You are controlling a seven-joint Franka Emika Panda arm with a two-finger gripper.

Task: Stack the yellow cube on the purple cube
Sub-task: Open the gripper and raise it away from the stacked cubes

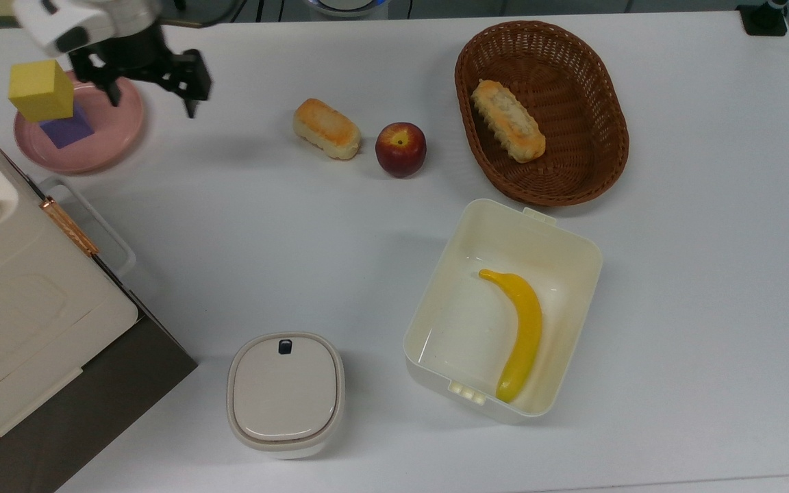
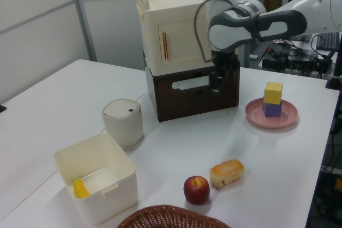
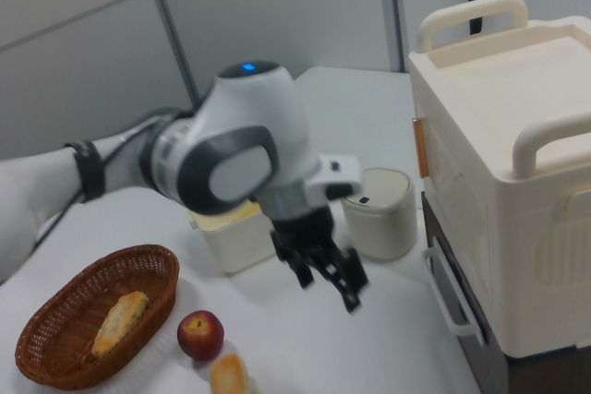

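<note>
The pale yellow cube (image 1: pixel 41 90) (image 2: pixel 273 93) stands on top of the purple cube (image 1: pixel 67 130) (image 2: pixel 272 110), and both rest on a pink plate (image 1: pixel 115 147) (image 2: pixel 255 115). My gripper (image 1: pixel 153 96) (image 2: pixel 220 81) (image 3: pixel 328 283) hangs open with nothing between its fingers. In the top view it is just right of the plate, clear of the stack. In the left view it hovers in front of the dark drawer unit, left of the plate.
A bread roll (image 1: pixel 326 129) and an apple (image 1: pixel 401 148) lie mid-table. A wicker basket (image 1: pixel 614 140) holds another roll. A cream box (image 1: pixel 435 287) holds a banana (image 1: pixel 523 329). A lidded pot (image 1: pixel 285 394) and a cream cabinet (image 1: pixel 24 308) stand at the top view's lower left.
</note>
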